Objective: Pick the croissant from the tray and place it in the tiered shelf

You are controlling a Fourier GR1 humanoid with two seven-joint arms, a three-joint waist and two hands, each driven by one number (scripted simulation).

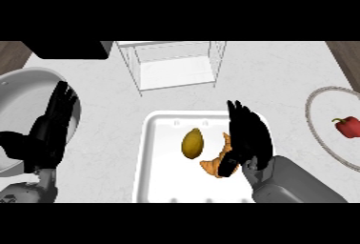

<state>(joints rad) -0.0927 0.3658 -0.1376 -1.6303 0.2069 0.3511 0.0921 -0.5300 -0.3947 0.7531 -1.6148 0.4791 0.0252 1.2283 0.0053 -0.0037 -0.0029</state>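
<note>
Black fingers point(239, 119) of the right hand point(249, 138) lay fairly straight over the tray's right rim, covering the right side of the croissant point(216, 164); whether the thumb had closed on it could not be told. The croissant sat in the white tray point(158, 162), at three o'clock from a yellow-brown fruit point(193, 143), just apart from it. A likely risk: fingers closing on only one tip could let the pastry twist free, or nudge the fruit. The tiered shelf point(175, 64) stood at twelve o'clock, near the tray, with bare table point(281, 86) between. At nine o'clock the left hand point(53, 124) rested open over a white bowl point(28, 86); a plate point(323, 138) holding a red pepper point(346, 127) sat at three o'clock.
</note>
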